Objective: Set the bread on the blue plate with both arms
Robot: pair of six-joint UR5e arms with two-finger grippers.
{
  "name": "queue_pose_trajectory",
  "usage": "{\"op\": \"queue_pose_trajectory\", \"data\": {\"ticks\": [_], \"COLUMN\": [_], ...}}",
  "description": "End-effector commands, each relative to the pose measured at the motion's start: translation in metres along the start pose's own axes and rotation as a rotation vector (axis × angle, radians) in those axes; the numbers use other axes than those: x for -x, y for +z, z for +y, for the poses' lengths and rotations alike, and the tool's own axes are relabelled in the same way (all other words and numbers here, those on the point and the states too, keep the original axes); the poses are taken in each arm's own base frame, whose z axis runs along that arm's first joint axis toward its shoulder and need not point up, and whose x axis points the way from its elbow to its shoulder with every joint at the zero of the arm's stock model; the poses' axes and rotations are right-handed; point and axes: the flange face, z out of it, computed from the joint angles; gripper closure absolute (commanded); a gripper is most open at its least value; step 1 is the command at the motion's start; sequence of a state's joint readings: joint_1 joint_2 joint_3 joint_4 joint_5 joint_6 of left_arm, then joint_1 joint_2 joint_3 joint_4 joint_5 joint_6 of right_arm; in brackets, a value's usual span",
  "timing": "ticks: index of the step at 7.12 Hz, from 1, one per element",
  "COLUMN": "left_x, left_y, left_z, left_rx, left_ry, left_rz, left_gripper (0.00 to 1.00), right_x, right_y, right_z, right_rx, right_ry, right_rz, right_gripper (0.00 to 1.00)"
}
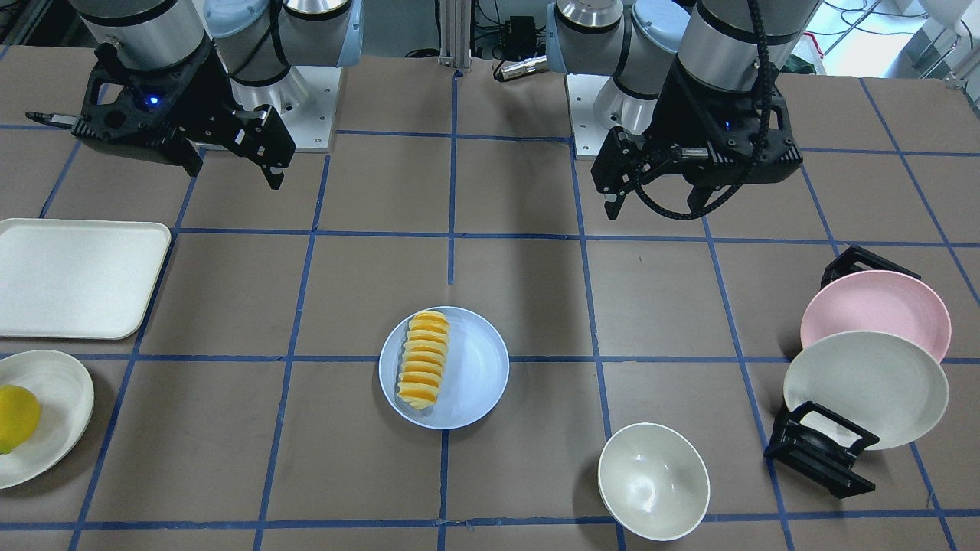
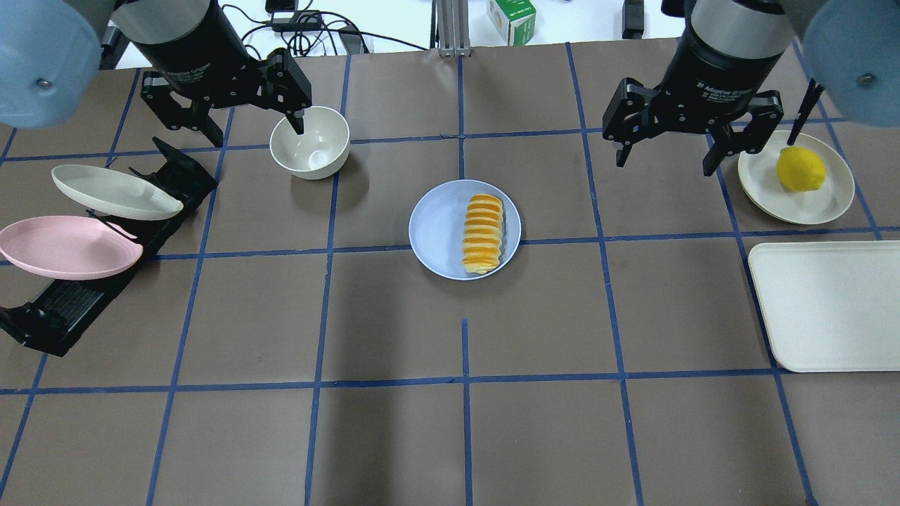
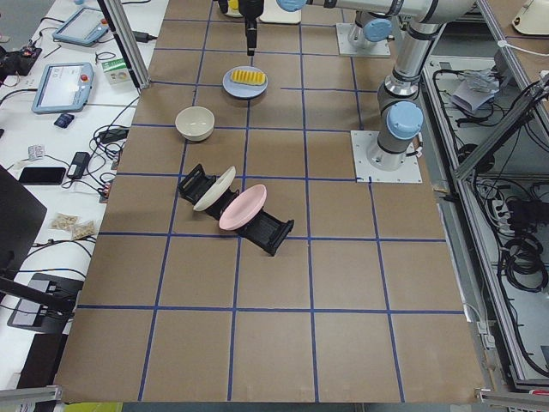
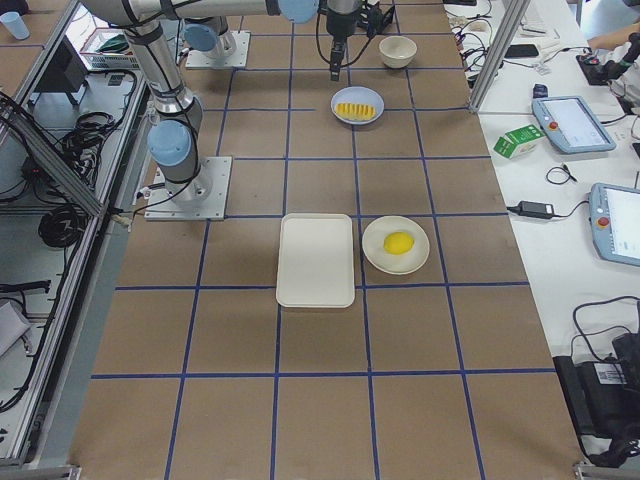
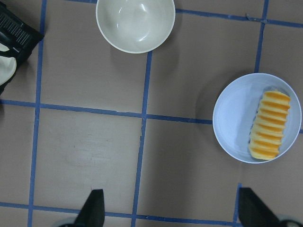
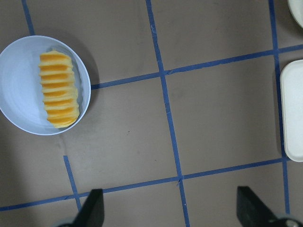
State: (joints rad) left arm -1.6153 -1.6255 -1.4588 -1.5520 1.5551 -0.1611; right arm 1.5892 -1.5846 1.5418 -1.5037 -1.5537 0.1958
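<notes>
On blue plate (image 2: 437,232): bread (image 2: 484,233), lying flat on the half toward the right arm, mid-table.
Left gripper (image 2: 254,128): fingers spread wide, nothing held, raised off the table, well apart from the bread.
Right gripper (image 2: 664,163): likewise spread wide, nothing held, raised, well apart from the bread.
Bowl (image 2: 309,151): upright, near left gripper.
Lemon (image 2: 800,169): on cream plate (image 2: 830,200), near tray (image 2: 830,309).

Bright, even overhead light; soft shadows streak the counter (image 2: 394,436), every view sharp, mild glare on the bowl (image 2: 310,143).
</notes>
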Motion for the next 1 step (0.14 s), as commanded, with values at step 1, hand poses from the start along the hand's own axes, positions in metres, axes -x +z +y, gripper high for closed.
{"op": "queue_pose_trajectory", "data": {"ticks": [1], "left_x": [-0.0002], "left_y": [-0.0009], "left_z": [-0.0007], "left_rx": [-0.005], "left_ry": [0.000], "left_rz": [0.002], "left_gripper": [0.00], "right_x": [-0.0002], "right_y": [-0.0005], "right_z": [-0.0005], "right_rx": [-0.005], "right_ry": [-0.001], "right_rz": [0.002], "right_gripper": [0.00]}}
